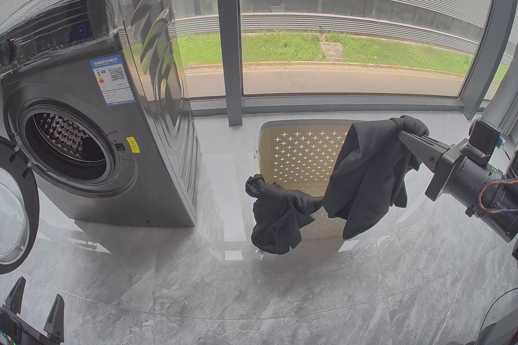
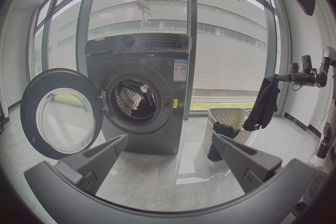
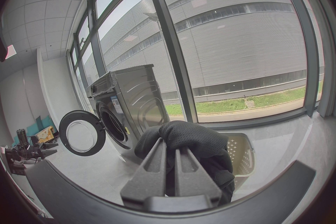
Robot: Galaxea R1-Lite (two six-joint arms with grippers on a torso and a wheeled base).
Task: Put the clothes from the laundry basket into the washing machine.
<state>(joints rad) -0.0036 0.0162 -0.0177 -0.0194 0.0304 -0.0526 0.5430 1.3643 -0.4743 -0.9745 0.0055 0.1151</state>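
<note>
My right gripper (image 1: 406, 136) is shut on a black garment (image 1: 367, 176), which hangs above the cream laundry basket (image 1: 294, 149). The same garment (image 3: 196, 139) bunches over the gripper (image 3: 169, 146) in the right wrist view, and it (image 2: 264, 104) dangles at the right in the left wrist view. A second black garment (image 1: 278, 216) drapes over the basket's near rim. The grey washing machine (image 1: 91, 92) stands at the left with its round door (image 1: 13, 211) swung open and the drum (image 1: 67, 138) exposed. My left gripper (image 1: 33, 305) is open, low near the machine's door, holding nothing.
The basket (image 2: 229, 119) sits on a grey marble floor in front of a full-height window with a dark pillar (image 1: 227, 28). Open floor lies between the basket and the machine. The open door (image 2: 63, 114) juts out to the machine's left.
</note>
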